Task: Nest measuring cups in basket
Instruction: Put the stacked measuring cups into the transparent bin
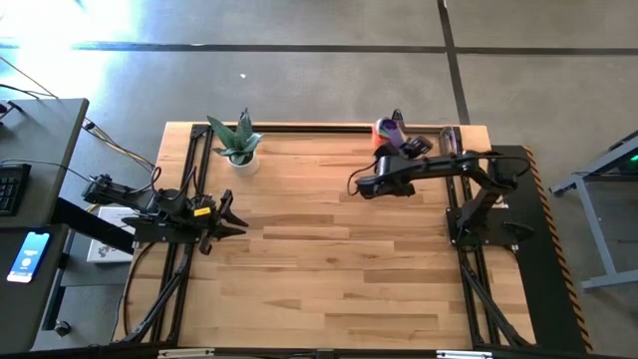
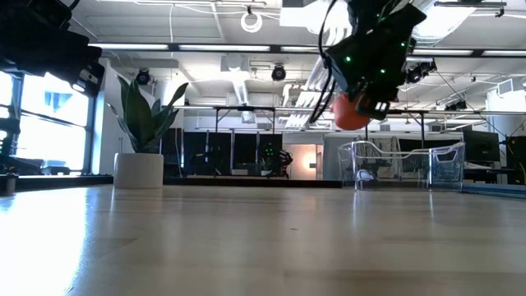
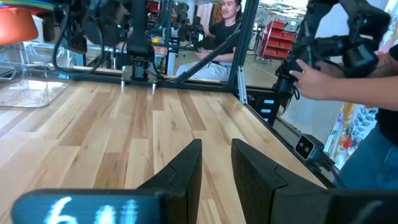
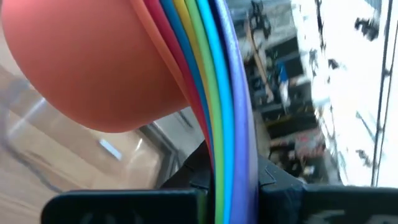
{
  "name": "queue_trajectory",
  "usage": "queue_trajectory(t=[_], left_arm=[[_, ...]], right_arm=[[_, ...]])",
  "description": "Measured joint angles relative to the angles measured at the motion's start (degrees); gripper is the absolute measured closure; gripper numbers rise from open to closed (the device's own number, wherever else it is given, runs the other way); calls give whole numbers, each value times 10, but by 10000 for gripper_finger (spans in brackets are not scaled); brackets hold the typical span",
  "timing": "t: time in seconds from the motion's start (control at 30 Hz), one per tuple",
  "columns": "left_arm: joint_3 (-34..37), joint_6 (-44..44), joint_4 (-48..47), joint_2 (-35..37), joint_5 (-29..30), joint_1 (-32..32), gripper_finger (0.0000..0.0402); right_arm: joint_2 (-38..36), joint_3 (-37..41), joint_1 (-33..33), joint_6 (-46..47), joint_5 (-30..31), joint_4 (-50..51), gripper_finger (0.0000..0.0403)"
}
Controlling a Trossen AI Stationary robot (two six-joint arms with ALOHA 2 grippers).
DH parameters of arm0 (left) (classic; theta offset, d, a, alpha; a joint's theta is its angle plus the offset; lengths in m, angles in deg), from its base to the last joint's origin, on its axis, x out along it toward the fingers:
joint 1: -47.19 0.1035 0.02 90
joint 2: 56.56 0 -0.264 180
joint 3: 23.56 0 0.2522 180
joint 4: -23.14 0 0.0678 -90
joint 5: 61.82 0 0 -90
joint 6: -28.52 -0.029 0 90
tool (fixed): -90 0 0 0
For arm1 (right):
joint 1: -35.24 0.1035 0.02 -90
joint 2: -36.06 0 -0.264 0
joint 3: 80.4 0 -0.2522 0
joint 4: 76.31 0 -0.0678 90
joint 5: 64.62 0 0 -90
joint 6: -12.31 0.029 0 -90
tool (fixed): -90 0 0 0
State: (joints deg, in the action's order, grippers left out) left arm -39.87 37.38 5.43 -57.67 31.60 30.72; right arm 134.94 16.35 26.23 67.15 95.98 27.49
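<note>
The measuring cups (image 4: 93, 62) are nested into one stack with the orange bowl outermost. Their coloured handles lie side by side: red, blue, yellow, green, teal, purple. My right gripper (image 4: 230, 174) is shut on them near the table's far right and holds the measuring cups (image 2: 352, 113) in the air over the near-left part of the clear basket (image 2: 403, 164). The stack also shows in the high view (image 1: 387, 130) and the left wrist view (image 3: 15, 28). The basket (image 3: 31, 87) stands on the table. My left gripper (image 3: 216, 168) is open, over the table's left side (image 1: 231, 219), and touches nothing. My right gripper pinches the stacked handles (image 4: 221, 124) between its two fingers, one finger on each outer face of the bundle. It comes from the side, nearly level. The stack is lifted clear of the table and hangs below the fingers, with the orange bowl (image 2: 352, 113) tilted sideways.
A green plant in a white pot (image 1: 237, 145) stands at the table's far edge, left of centre (image 2: 144, 140). Bare wood lies between the two arms. Beyond the table's right side, people (image 3: 348, 68) are seen, one holding a device.
</note>
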Motion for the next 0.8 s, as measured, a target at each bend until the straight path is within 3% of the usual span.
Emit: queue_trajectory(t=[0.17, 0.6, 0.8], left_arm=[[0, 0, 0, 0, 0, 0, 326], [0, 0, 0, 0, 0, 0, 326], [0, 0, 0, 0, 0, 0, 326]], right_arm=[[-33, 30, -37, 34, -48, 1, 383], [-45, 57, -109, -30, -37, 0, 383], [-45, 57, -134, -23, -88, 0, 383]])
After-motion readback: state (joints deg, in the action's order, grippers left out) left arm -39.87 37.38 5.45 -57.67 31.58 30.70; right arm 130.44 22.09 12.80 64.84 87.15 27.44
